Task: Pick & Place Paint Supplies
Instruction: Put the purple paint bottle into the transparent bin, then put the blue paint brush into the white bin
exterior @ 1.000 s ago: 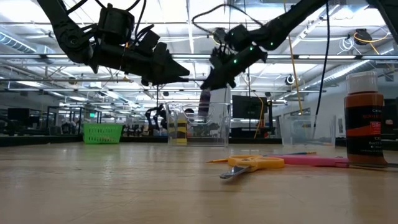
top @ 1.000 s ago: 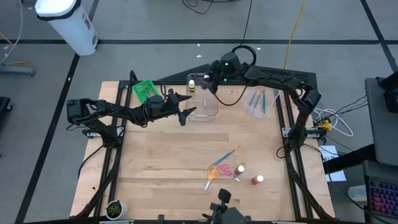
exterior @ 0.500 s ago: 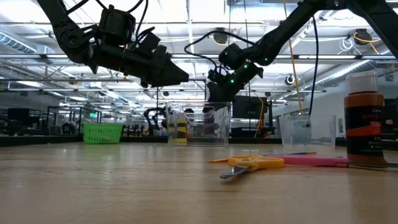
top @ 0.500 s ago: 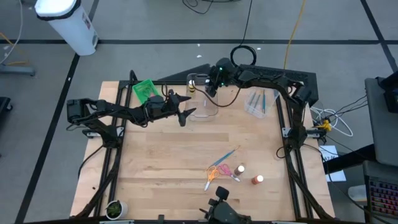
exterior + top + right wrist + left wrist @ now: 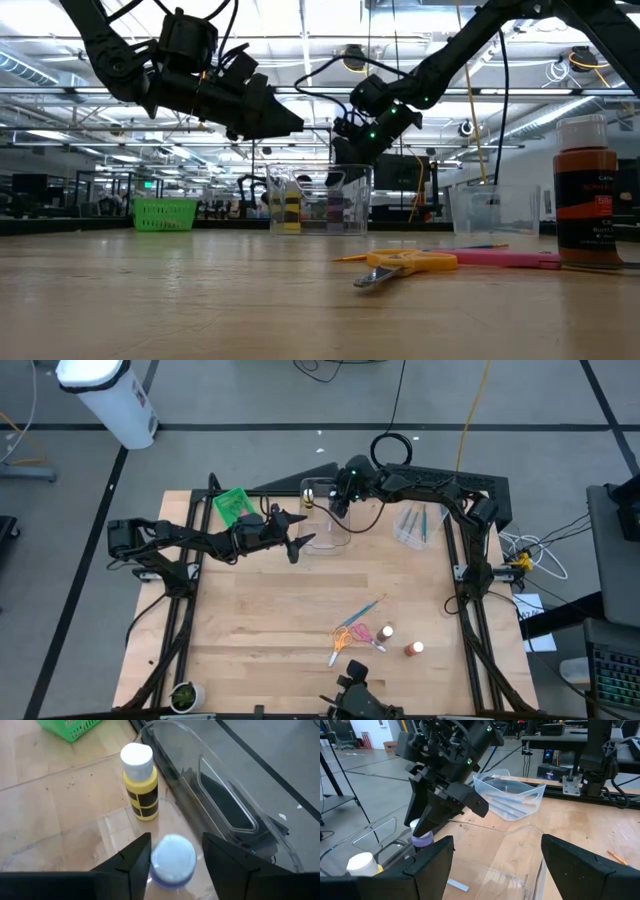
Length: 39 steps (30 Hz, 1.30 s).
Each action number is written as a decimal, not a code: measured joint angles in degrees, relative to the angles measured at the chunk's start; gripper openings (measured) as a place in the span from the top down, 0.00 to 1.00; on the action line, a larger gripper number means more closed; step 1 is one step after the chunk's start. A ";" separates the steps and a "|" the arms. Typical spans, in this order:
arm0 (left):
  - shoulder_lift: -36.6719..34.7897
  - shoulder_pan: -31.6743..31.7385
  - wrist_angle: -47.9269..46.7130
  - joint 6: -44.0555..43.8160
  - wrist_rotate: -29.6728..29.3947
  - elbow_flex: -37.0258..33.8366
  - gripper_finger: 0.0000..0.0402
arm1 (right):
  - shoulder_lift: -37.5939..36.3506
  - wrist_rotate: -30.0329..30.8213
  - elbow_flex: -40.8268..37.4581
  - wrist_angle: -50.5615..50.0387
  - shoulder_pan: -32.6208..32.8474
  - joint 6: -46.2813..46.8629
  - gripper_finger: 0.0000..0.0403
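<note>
Right pincer (image 5: 172, 852) over the clear tub (image 5: 325, 520), fingers spread either side of the purple paint bottle (image 5: 172, 860), just beside the yellow bottle (image 5: 140, 782) in that tub. Left pincer (image 5: 300, 538) spread wide, empty, beside the tub.

A large industrial robotics lab or workshop is indicated: a light wooden worktable (image 5: 270, 620) framed by black metal rails (image 5: 178, 622) is set on grey taped concrete flooring (image 5: 250, 400), and long rows of ceiling strip lights (image 5: 300, 40) are seen beyond.
</note>
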 joint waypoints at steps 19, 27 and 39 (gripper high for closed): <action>0.00 -0.02 0.02 -0.34 0.00 0.00 0.23 | -14.71 0.02 0.02 -7.68 4.53 -1.72 0.52; 0.00 -0.53 0.04 -2.14 0.49 0.00 0.23 | -28.02 -0.13 0.02 -24.05 12.45 1.32 0.54; 0.00 -3.37 0.20 -2.52 0.57 0.00 0.23 | -38.46 -0.19 -4.25 -33.93 30.73 4.53 0.57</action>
